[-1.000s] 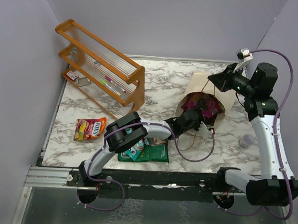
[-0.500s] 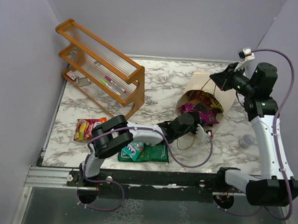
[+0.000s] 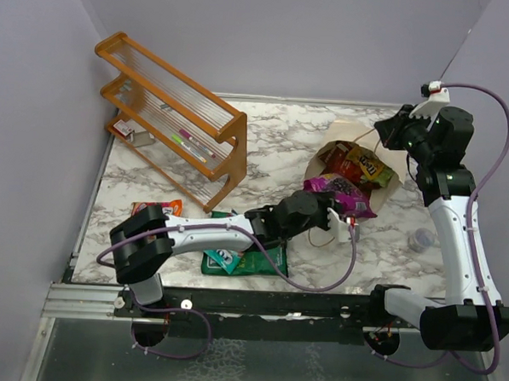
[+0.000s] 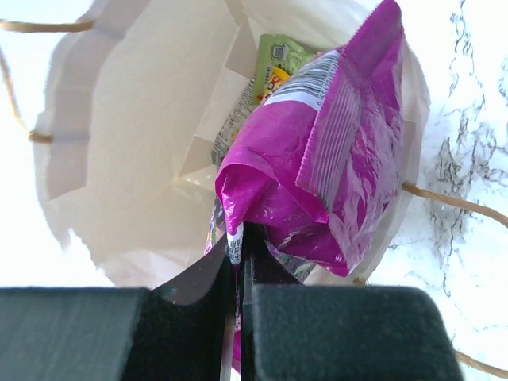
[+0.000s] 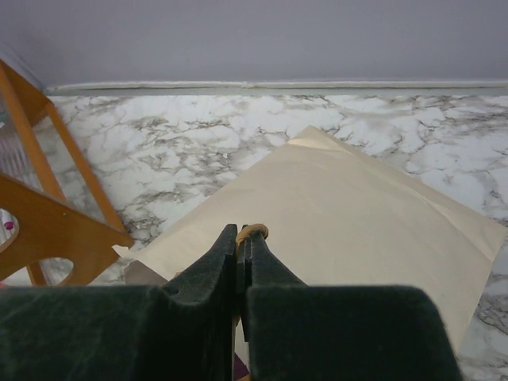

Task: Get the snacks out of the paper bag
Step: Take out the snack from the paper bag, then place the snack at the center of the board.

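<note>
The left wrist view shows the left fingers clenched on the edge of the purple packet, at the mouth of the paper bag on the table. The right wrist view shows the right fingers pinching the bag's string handle. From above, the left arm partly hides the orange-red candy bag and the green packet.

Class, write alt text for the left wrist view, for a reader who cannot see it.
The left tool is shut on the edge of a purple snack packet at the mouth of the beige paper bag. A green packet lies deeper inside; marble table shows at right.
</note>
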### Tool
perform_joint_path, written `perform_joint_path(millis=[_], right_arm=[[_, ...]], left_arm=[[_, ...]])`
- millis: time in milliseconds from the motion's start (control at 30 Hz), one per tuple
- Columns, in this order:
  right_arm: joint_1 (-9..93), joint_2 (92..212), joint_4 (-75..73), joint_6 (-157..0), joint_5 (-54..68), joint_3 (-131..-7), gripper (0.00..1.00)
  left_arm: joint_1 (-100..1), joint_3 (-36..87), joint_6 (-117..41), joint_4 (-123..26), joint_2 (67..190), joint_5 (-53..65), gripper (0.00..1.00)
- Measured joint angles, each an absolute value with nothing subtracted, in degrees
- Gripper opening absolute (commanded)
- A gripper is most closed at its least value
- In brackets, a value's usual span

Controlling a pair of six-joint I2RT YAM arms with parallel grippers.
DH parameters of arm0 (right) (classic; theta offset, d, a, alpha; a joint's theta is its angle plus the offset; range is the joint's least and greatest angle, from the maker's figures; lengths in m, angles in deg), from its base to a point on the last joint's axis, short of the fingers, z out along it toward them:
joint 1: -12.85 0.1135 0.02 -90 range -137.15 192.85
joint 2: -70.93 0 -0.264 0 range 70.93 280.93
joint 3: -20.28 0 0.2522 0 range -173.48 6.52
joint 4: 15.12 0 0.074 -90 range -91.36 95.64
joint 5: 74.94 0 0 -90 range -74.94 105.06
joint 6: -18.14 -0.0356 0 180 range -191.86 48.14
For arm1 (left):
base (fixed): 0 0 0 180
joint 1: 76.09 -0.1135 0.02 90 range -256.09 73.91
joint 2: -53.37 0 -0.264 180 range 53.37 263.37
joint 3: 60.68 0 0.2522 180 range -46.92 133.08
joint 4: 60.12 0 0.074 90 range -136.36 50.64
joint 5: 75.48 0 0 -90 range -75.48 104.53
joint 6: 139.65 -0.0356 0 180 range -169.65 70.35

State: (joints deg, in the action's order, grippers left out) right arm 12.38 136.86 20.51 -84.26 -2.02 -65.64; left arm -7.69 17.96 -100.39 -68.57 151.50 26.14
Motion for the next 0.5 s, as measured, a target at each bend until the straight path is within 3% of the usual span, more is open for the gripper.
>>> perform_joint_path(millis=[500], right_arm=[[12.4,136.91,20.49,-84.26,1.96,-65.29,0.02]], left_arm=[[-6.57,18.86,-80.02,-51.42,134.52,28.94,0.0]])
